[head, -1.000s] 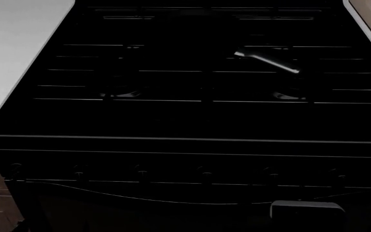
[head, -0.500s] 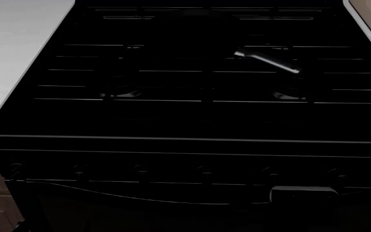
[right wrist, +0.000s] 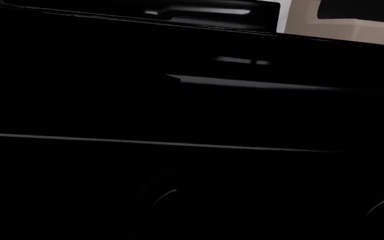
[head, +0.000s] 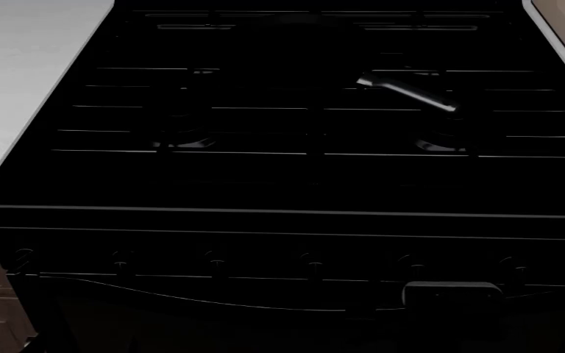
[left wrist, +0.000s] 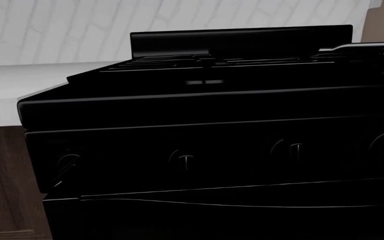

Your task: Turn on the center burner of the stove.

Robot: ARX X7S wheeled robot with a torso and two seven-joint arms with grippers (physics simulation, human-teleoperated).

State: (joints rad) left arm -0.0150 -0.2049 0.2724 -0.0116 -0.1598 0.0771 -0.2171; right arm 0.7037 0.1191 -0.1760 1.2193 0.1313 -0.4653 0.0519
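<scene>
The right pincer (head: 453, 293) shows in the head view only as a dark block low against the front of the stove (head: 302, 184), just below the knob row (head: 310, 262) and nearest the fifth knob (head: 409, 263); whether it is spread or closed cannot be told. The left pincer is out of sight. Beyond the knobs lie the grate bars (head: 263, 109), where a grey pan handle (head: 407, 92) rests over the right burner. Farther left is the white counter surface (head: 18, 88).

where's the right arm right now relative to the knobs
In the head view the right arm shows as a dark block low at right, in front of the stove, just below the gap between the two rightmost knobs.
</scene>
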